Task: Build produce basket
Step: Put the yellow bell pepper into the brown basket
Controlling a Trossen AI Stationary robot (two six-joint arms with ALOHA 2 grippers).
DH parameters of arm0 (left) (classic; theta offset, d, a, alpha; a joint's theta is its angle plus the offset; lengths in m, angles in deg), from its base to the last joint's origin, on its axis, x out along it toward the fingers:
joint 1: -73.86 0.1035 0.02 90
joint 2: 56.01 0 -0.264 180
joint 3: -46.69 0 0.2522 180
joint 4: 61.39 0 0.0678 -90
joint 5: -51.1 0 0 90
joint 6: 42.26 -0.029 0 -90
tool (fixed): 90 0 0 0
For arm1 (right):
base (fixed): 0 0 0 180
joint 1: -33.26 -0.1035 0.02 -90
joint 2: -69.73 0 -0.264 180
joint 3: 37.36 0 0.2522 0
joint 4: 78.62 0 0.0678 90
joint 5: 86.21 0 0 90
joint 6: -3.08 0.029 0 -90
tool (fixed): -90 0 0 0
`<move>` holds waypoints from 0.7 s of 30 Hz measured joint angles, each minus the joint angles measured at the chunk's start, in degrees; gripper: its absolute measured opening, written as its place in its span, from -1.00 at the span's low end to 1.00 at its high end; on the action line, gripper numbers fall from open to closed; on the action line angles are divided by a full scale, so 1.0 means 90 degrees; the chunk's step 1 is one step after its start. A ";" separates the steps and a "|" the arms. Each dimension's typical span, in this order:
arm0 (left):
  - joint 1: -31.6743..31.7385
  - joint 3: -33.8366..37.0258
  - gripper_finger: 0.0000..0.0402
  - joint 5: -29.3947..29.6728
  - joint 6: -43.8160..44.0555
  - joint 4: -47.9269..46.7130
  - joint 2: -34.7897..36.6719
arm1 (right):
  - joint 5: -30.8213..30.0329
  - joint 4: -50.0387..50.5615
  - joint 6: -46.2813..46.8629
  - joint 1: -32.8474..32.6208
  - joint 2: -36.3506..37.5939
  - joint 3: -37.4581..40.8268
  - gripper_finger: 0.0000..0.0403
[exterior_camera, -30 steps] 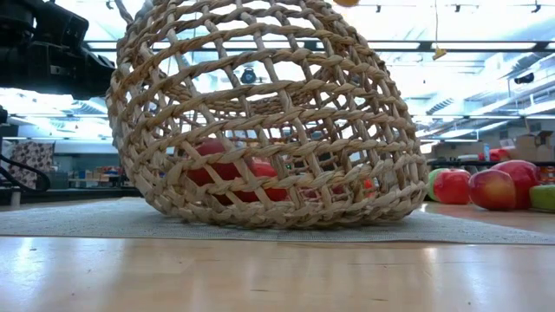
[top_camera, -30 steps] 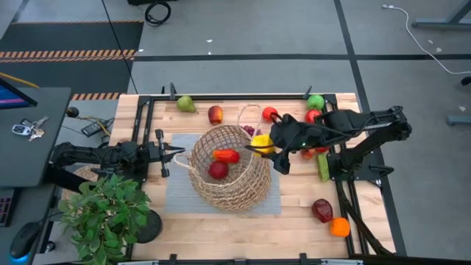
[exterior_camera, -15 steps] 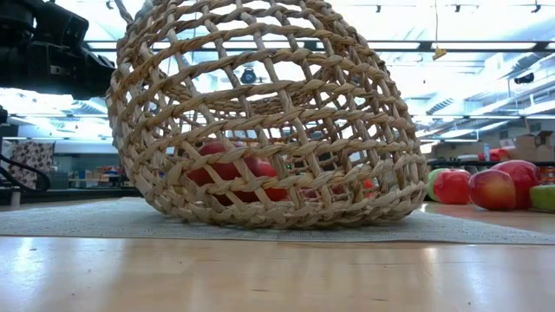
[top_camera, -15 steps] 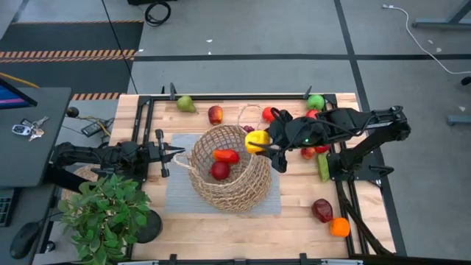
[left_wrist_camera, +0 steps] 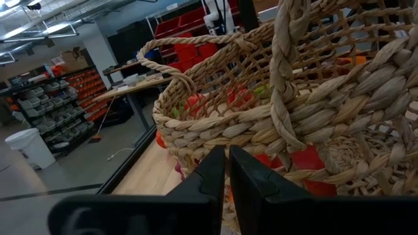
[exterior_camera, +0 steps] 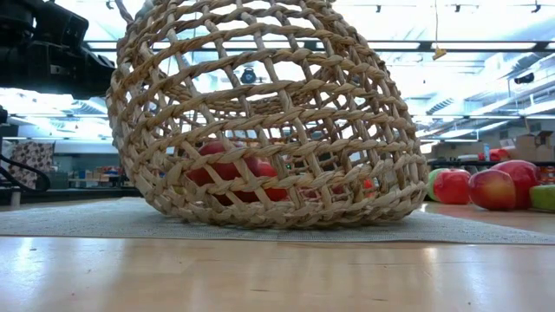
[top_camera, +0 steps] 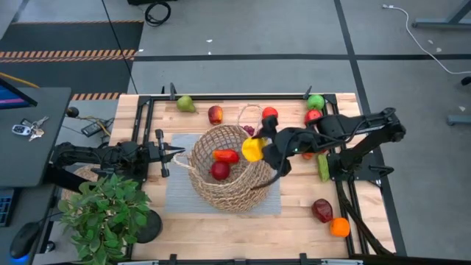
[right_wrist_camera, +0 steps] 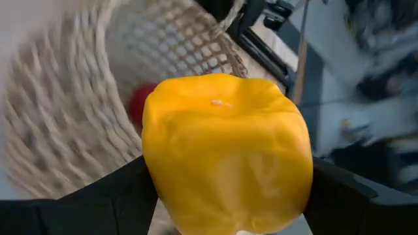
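The right gripper (top_camera: 257, 149) hangs over the right rim of the basket (top_camera: 224, 193), clamped on a yellow pepper (top_camera: 252, 149) that fills its wrist view (right_wrist_camera: 225, 153). The basket sits on a grey mat (top_camera: 176, 195) mid-table and leans noticeably in the low view (exterior_camera: 260, 113), with a red pepper (top_camera: 226, 155) and a red apple (top_camera: 219, 171) already inside. The pepper is poised right at the rim rather than over the middle, so if it is let go here I would expect it to clip the wicker edge and bounce out onto the table, or catch the loop handle (top_camera: 246, 112) just behind it. A push from the arm against the wall could tip the leaning basket further and spill what it holds. The left gripper (left_wrist_camera: 226, 171) is held at about rim height at the basket's left side, its fingers nearly together with only a thin slit between them and nothing in them; it is close to the weave, though I cannot tell whether it touches. Any nudge from that side would shift the target under the pepper. The rest of the produce lies along the far and right edges: a pear (top_camera: 185, 104), a green apple (top_camera: 316, 101), an orange (top_camera: 339, 227), well apart from the basket.
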 joint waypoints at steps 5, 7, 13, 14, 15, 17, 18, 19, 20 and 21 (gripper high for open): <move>0.0000 0.0002 -0.84 0.0000 0.0000 -0.0004 0.0000 | -0.0454 0.0000 -0.1725 -0.0008 -0.0126 0.0000 0.59; 0.0002 0.0002 -0.83 0.0000 0.0000 0.0000 0.0000 | -0.0704 -0.0003 -0.2036 -0.0008 -0.0171 0.0000 0.61; 0.0000 0.0000 -0.83 0.0000 0.0000 0.0001 0.0000 | -0.0842 -0.0003 -0.2372 -0.0008 -0.0205 0.0002 0.65; 0.0000 0.0000 -0.84 -0.0002 0.0000 0.0001 0.0000 | -0.0838 -0.0003 -0.2352 -0.0008 -0.0205 0.0002 0.66; 0.0001 0.0000 -0.84 -0.0002 0.0000 0.0001 0.0000 | -0.0840 -0.0005 -0.2308 -0.0008 -0.0203 0.0002 0.66; 0.0002 0.0002 -0.85 -0.0002 0.0000 0.0003 0.0000 | -0.0827 -0.0018 -0.2084 -0.0007 -0.0192 0.0002 0.65; 0.0002 0.0000 -0.86 -0.0002 0.0000 0.0003 0.0000 | -0.0778 -0.0052 -0.1887 -0.0005 -0.0192 0.0002 0.65; 0.0000 0.0002 -0.86 -0.0002 0.0000 0.0003 0.0000 | -0.0671 -0.0110 -0.1607 -0.0005 -0.0192 0.0002 0.65; 0.0002 0.0000 -0.86 0.0000 0.0000 0.0003 0.0000 | -0.0583 -0.0205 -0.1233 -0.0008 -0.0192 0.0002 0.65; 0.0000 0.0002 -0.86 -0.0002 0.0000 0.0003 0.0000 | -0.0536 -0.0355 -0.0784 0.0002 -0.0192 0.0005 0.65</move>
